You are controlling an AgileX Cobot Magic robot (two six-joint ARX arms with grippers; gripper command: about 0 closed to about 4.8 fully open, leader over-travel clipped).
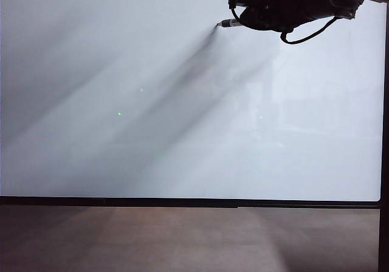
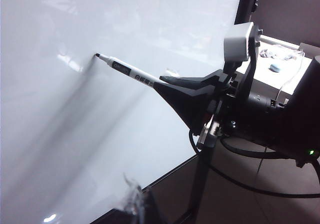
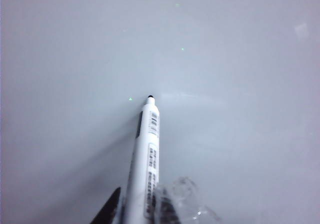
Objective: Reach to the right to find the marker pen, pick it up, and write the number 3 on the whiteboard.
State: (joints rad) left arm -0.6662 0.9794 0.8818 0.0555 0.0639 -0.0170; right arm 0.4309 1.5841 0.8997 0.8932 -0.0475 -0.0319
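The whiteboard (image 1: 182, 101) is glossy white and fills most of the exterior view. At its upper right, my right gripper (image 1: 242, 16) is shut on the marker pen (image 1: 228, 23). The pen's pale barrel (image 3: 147, 159) sticks out between the dark fingers of the right gripper (image 3: 142, 209), and its dark tip sits at the board surface. The left wrist view sees the pen (image 2: 127, 69) and the right gripper (image 2: 165, 83) from the side. Of my left gripper (image 2: 135, 199) only a blurred translucent finger shows, off the board. The number 3 is not in view; the board shows no ink.
A thin black frame (image 1: 182, 202) runs along the board's lower edge, with a brown surface (image 1: 182, 241) below it. Black cables (image 1: 304, 38) loop under the right arm. A black stand post (image 2: 200, 184) and a cluttered desk (image 2: 280, 58) lie beyond the board's edge.
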